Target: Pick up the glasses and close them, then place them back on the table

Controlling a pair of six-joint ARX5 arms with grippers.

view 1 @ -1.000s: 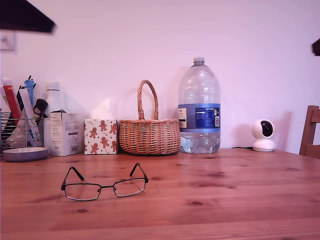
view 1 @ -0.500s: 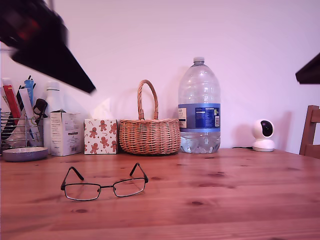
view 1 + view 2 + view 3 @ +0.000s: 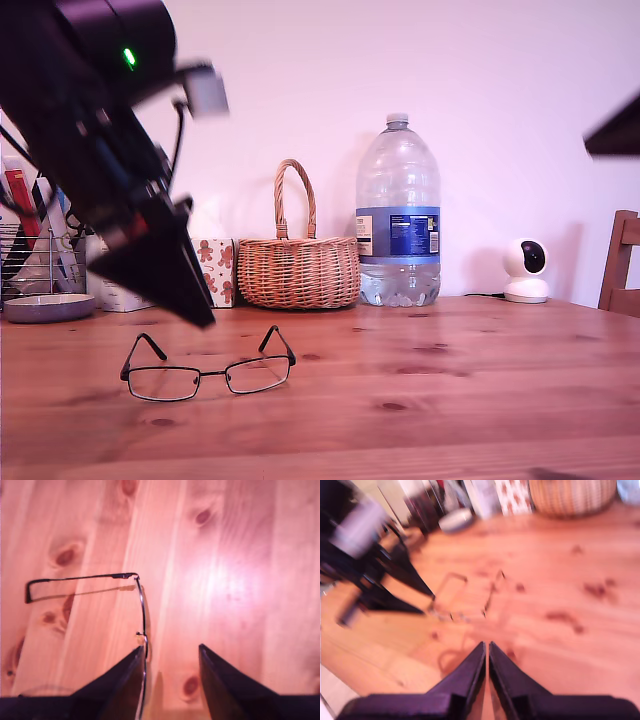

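my first gripper (image 3: pixel 205 318), jaws apart, hangs above the glasses (image 3: pixel 208 366), hiding the gingerbread box (image 3: pixel 216 271); my second gripper's (image 3: pixel 486 647) jaws nearly together.

The worktop (image 3: pixel 480 390) is brown wood with dark knots. The glasses (image 3: pixel 208 366) lie open on it near the front. A basket (image 3: pixel 298 265), a big water bottle (image 3: pixel 398 215) and a small white camera (image 3: pixel 526 270) stand along the back.

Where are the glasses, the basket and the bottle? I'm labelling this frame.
glasses (image 3: pixel 207 371), exterior view, on the bridge between the lenses.
basket (image 3: pixel 299 273), exterior view, on the woven front wall.
bottle (image 3: pixel 398 235), exterior view, on the blue label.
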